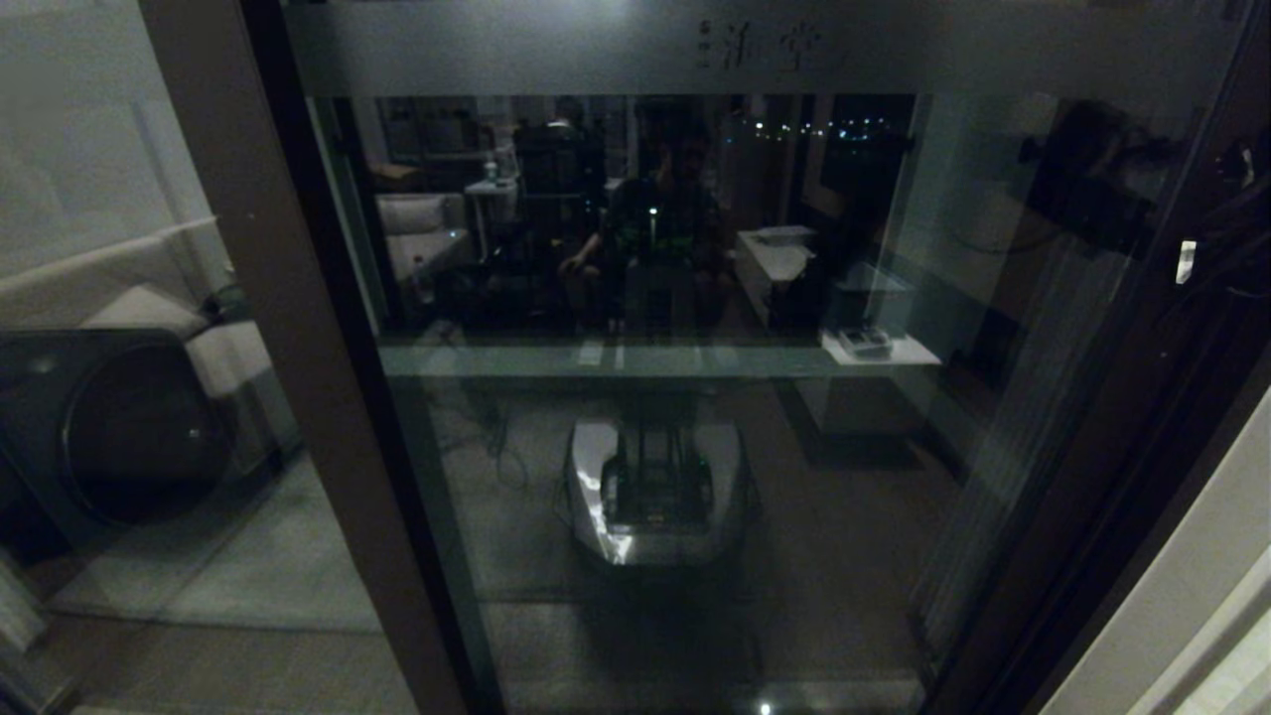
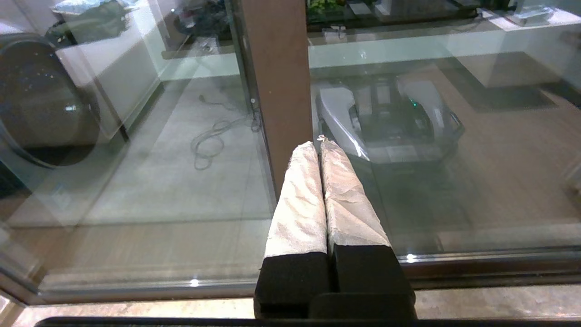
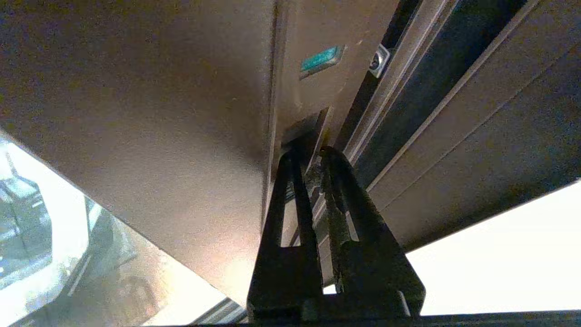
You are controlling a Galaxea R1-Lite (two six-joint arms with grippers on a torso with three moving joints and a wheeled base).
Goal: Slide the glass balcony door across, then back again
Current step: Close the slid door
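The glass balcony door (image 1: 695, 447) fills the head view, with a frosted band of characters (image 1: 755, 45) across its top and a dark brown stile (image 1: 1122, 427) on its right. In the right wrist view my right gripper (image 3: 309, 152) is shut, its black fingertips pushed into the slim recessed handle (image 3: 306, 127) on the stile (image 3: 136, 113). In the head view only that arm's dark bulk (image 1: 1231, 223) shows, at the right edge. My left gripper (image 2: 317, 144) is shut on nothing, its taped fingers hanging low in front of a brown post (image 2: 279, 68) and the glass.
A fixed brown post (image 1: 288, 298) stands left of the door. Behind the glass left of it is a dark round-fronted machine (image 1: 129, 427). The glass mirrors my own base (image 1: 655, 487). A pale wall (image 1: 1192, 596) lies right of the door frame. The floor track (image 2: 454, 268) runs below.
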